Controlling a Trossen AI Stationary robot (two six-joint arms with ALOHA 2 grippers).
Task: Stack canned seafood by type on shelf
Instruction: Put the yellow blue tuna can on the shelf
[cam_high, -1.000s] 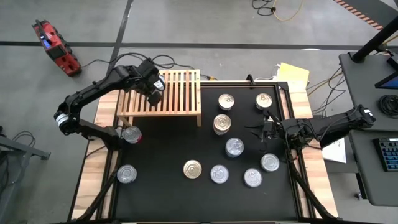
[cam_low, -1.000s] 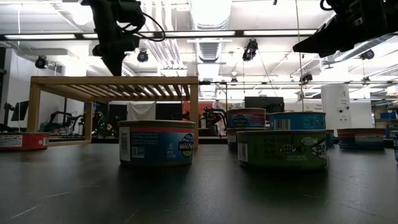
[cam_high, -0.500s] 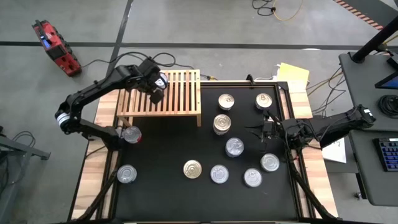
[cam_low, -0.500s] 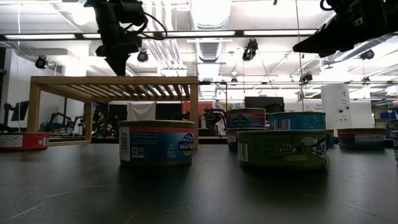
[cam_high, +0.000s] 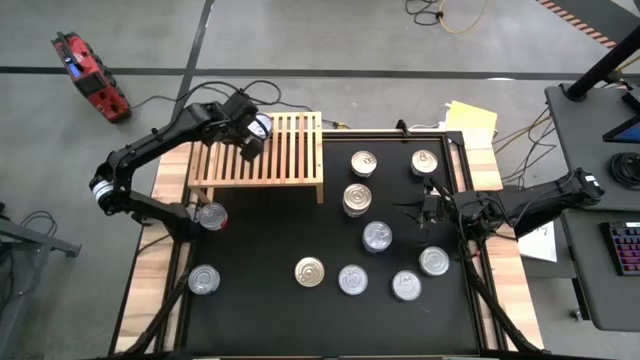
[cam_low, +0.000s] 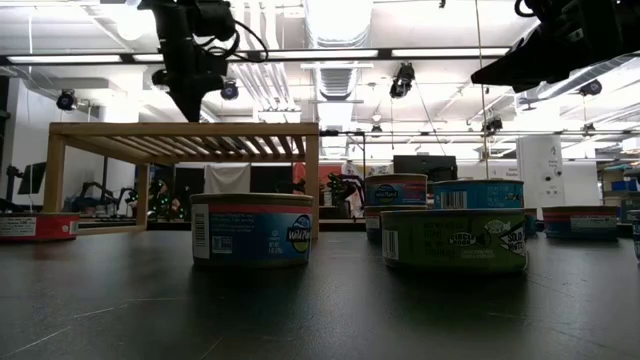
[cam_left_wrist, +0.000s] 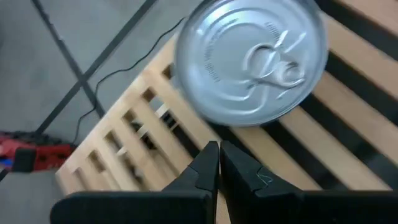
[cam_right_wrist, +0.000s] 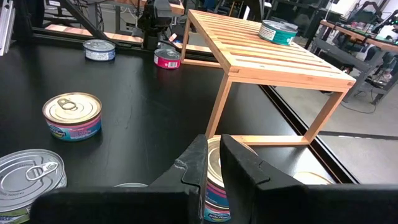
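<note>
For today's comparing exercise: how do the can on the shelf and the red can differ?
The shelf can stands on the shelf; the red can stands on the black table. The shelf can's label is teal, the red can's red. Both are upright and silver-lidded.

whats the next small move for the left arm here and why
Probably lift the left gripper clear of the shelf and swing toward one of the cans on the black mat, such as the red-labelled can nearest it. Its fingers are shut and empty, one can already sits on the slats, and many tins remain unsorted. The right gripper waits over the mat.
</note>
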